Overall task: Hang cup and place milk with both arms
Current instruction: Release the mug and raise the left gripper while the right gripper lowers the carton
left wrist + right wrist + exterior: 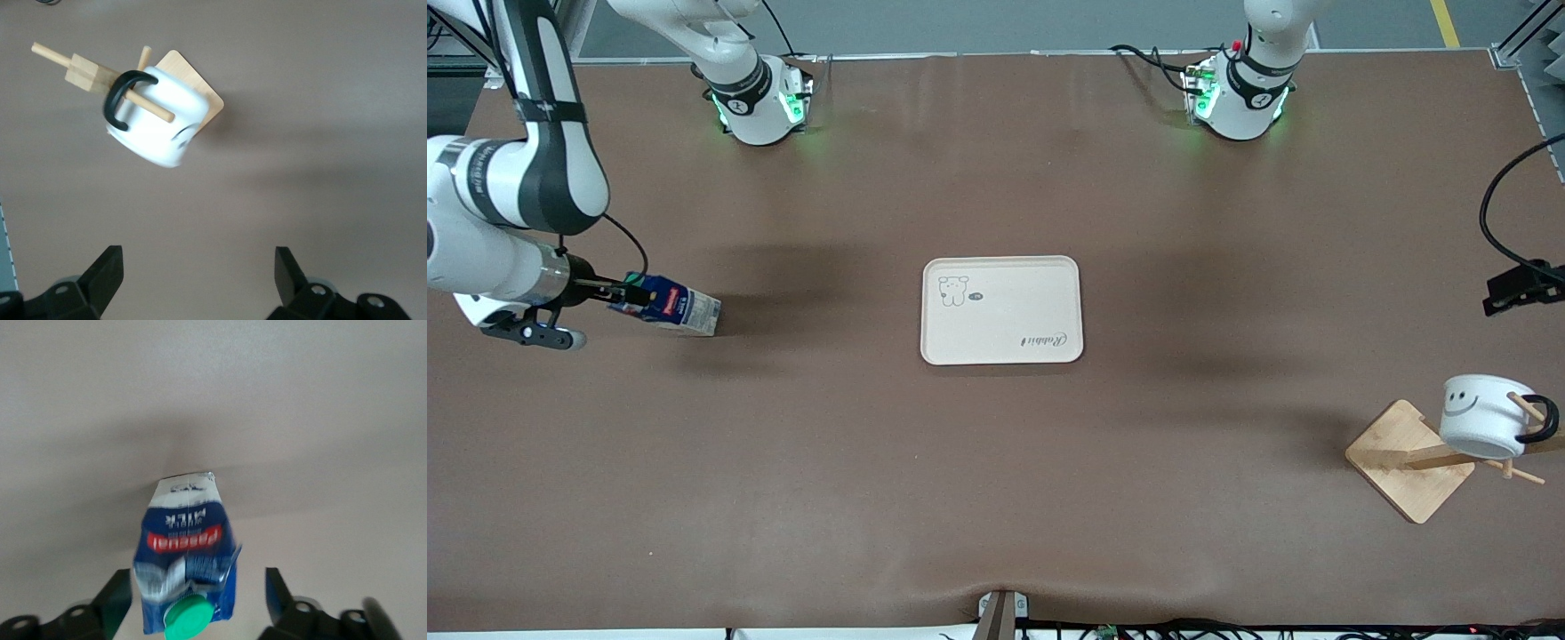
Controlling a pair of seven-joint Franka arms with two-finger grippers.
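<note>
The cup (1480, 416), a small white mug with a black handle and a smiley face on its side, hangs by that handle on a peg of a wooden rack (1409, 471) that stands near the worktop's (996, 498) edge at the left arm's end, toward the corner nearest the front camera. In the left wrist view the peg passes through the handle and the cup (157, 119) tilts against the rack's post (87, 72). The left gripper (199, 275) hovers over bare worktop beside the rack, its fingers spread wide with nothing between them; in the front view only a black part of it shows at the picture's edge. The milk (669, 305), a dark blue carton with a green cap, leans tilted near the worktop's edge at the right arm's end, its pale lower part down on the surface and its cap end raised toward the right gripper (624, 292). In the right wrist view the right gripper (199, 597) has its fingers standing apart on either side of the carton's (185, 553) cap end, not pressing on it. A pale tray (1001, 310) printed with a small animal drawing lies at the worktop's middle, well apart from both the milk and the cup.
</note>
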